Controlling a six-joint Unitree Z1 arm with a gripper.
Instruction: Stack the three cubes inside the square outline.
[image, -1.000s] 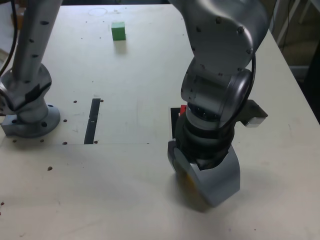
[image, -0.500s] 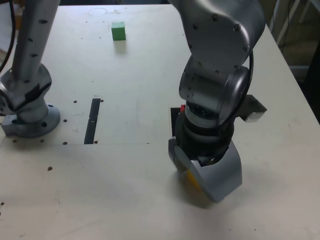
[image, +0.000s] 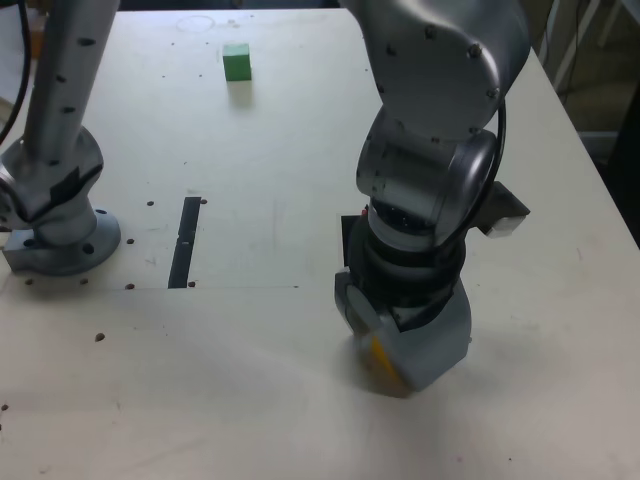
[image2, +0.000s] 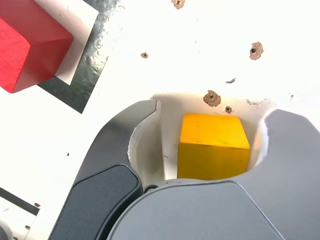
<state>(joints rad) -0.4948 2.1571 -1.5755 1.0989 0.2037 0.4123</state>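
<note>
The yellow cube (image2: 214, 145) rests on the table between the two fingers of my gripper (image2: 210, 111), which is open; a gap shows on each side of the cube, wider on one side. In the exterior view the gripper (image: 400, 340) is low over the table at the front and only a sliver of the yellow cube (image: 383, 356) peeks out. The red cube (image2: 27, 45) sits inside the square outline (image2: 85, 75), just beyond the gripper. My arm hides most of the square outline (image: 348, 238) in the exterior view. The green cube (image: 236, 61) stands far back on the table.
A narrow black strip (image: 184, 241) lies on the table at the exterior view's left of the square. The arm's base (image: 60, 235) is bolted at the exterior view's left edge. Small screw holes (image2: 212, 97) dot the tabletop. The table's right edge (image: 600, 180) is close to the arm.
The gripper has sunk lower toward the table around the yellow cube and shifted slightly. The cubes have not moved.
</note>
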